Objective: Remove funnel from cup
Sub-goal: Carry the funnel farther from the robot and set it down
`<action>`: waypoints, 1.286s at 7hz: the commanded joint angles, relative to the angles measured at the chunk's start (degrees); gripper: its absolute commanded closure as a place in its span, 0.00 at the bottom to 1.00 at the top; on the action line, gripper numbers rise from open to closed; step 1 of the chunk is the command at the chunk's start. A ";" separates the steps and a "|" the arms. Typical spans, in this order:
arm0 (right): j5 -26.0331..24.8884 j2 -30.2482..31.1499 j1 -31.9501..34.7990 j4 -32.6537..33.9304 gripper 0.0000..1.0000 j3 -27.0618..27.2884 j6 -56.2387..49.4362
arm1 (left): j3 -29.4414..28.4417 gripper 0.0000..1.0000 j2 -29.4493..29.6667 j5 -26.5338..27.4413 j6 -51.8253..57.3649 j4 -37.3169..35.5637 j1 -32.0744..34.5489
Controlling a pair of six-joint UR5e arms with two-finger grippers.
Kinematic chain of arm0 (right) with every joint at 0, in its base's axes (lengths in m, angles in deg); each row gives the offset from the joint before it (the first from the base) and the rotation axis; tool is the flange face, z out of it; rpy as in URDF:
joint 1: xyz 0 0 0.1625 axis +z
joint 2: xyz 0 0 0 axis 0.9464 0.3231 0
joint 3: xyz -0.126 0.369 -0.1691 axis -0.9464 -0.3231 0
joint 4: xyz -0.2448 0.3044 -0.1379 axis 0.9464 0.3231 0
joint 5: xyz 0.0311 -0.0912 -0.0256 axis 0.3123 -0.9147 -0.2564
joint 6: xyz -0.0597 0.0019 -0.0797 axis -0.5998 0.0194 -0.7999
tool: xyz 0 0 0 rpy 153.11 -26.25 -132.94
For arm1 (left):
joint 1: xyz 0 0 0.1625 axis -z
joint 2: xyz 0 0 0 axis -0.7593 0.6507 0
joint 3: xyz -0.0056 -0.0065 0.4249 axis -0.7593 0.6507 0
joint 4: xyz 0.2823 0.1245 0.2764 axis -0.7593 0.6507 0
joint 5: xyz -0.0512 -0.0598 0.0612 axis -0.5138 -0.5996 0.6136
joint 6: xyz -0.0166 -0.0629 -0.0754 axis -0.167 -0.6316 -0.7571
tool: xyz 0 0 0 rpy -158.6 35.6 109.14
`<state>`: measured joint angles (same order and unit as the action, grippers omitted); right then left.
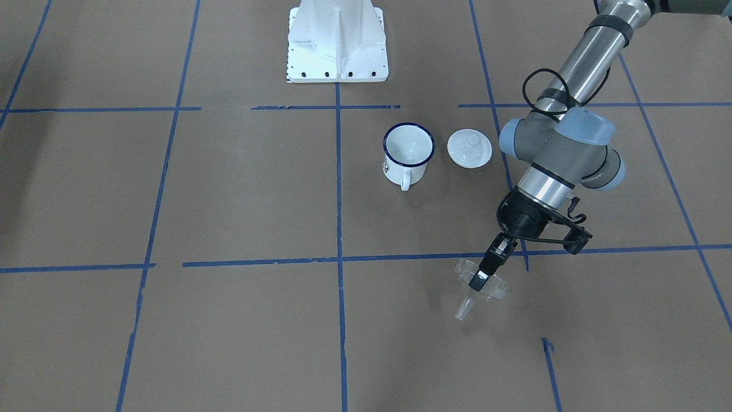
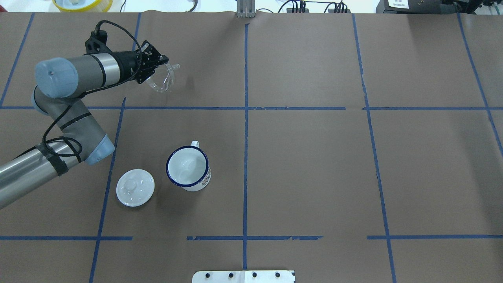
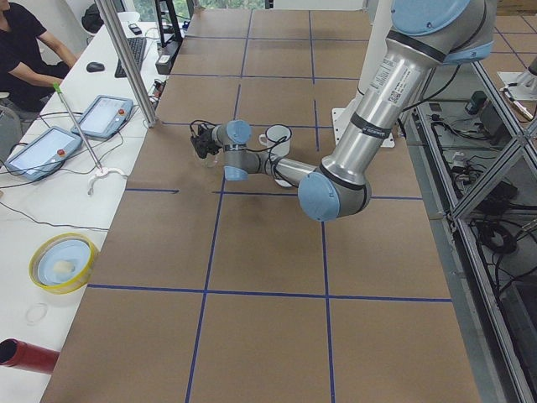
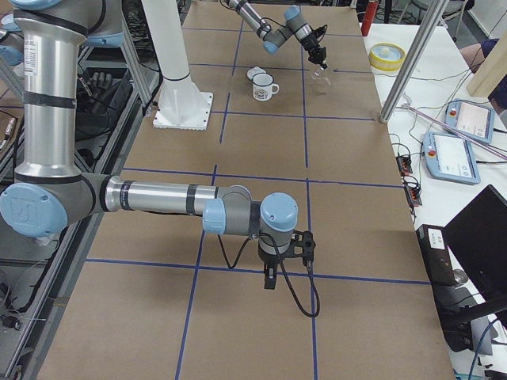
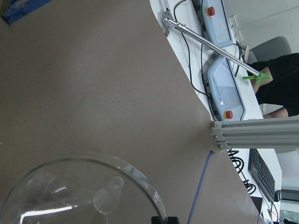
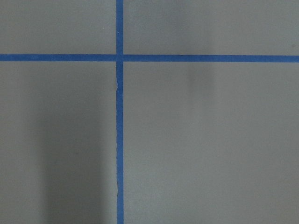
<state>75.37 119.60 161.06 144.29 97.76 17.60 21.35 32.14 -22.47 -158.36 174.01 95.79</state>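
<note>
The clear plastic funnel [image 1: 483, 290] is out of the cup, tilted, with its spout pointing away from the robot. My left gripper [image 1: 479, 279] is shut on its rim; I cannot tell if the funnel touches the table. The overhead view shows the funnel [image 2: 164, 78] at the far left, in front of the left gripper [image 2: 152, 71]. The left wrist view shows its cone and spout [image 5: 84, 193] close up. The white enamel cup [image 2: 188, 167] with a dark blue rim stands upright and empty, well apart from the funnel. My right gripper [image 4: 271, 279] shows only in the exterior right view; it is wide open.
A white round knobbed lid [image 2: 135, 187] lies beside the cup, on its left in the overhead view. The white robot base [image 1: 337, 40] stands at the table's near edge. Brown paper with blue tape lines covers the table. Operators' pendants [image 3: 105, 113] sit on a side bench.
</note>
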 commanded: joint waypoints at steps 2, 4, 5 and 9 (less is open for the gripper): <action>0.00 0.00 0.00 0.00 0.00 0.02 0.00 | -4.14 1.00 2.41 1.47 -0.92 1.20 -0.85; 0.00 0.00 0.00 0.00 0.00 0.02 0.00 | -4.32 0.88 2.32 1.39 -0.92 1.20 -2.44; 0.00 0.00 0.00 0.00 0.00 0.02 0.00 | -4.32 0.03 2.23 1.12 -0.92 1.20 -2.44; 0.00 0.00 0.00 0.00 0.00 0.02 0.00 | 5.90 0.00 -3.79 -6.40 0.05 -3.16 -1.91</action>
<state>75.37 119.60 161.06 144.30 97.76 17.60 21.97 31.64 -25.13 -158.52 173.55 93.74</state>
